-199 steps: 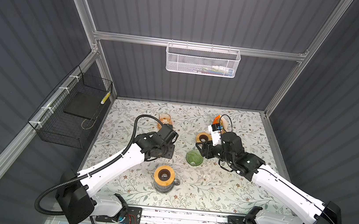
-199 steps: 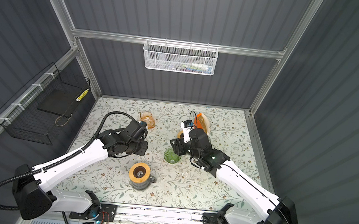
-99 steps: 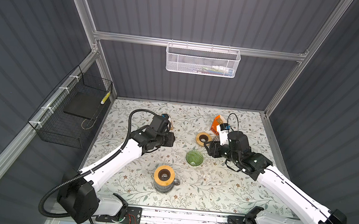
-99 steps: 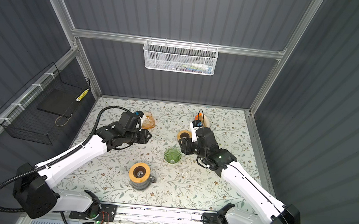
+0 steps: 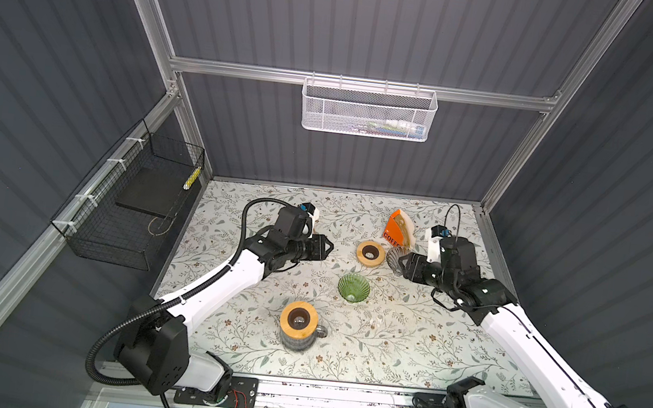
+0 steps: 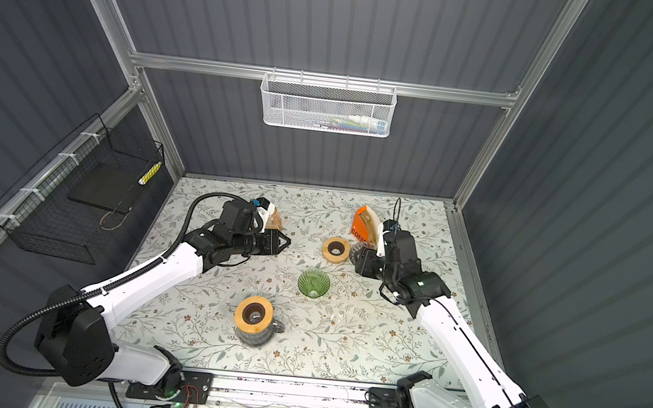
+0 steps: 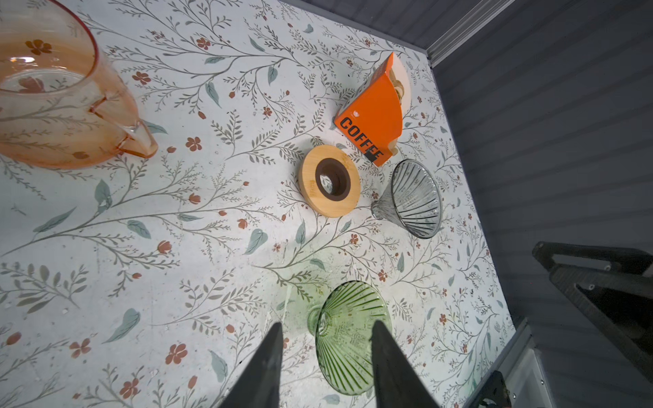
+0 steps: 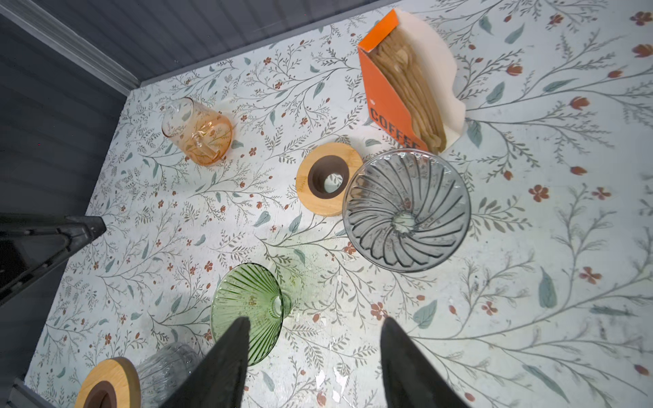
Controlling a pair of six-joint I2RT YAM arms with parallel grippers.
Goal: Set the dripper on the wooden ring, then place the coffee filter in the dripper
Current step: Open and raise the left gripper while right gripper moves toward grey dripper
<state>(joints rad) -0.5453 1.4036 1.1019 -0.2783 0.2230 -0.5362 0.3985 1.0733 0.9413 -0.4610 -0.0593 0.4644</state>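
Hovering empty, jaws apart, left tool (image 5: 330, 245) and right tool (image 5: 401, 264) wait; filters (image 8: 410, 88) stand boxed upright beside grey dripper (image 8: 406, 212), likely easing extraction.

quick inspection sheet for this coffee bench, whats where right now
surface: floral patterned tabletop, a few white flecks, no spill seen
job's things: orange cardboard box of brown paper coffee filters standing at the back, no filter outside it; grey ribbed glass dripper beside the box and green ribbed glass dripper mid-table, both upright and empty
clutter: loose wooden ring; clear glass mug capped by a wooden ring; orange glass pitcher
grippers: left gripper and right gripper open, empty
cables: black corrugated hose on the left arm; thin black wire looped above the right wrist
surroundings: white mesh basket on the rear rail; black wire basket on the left wall
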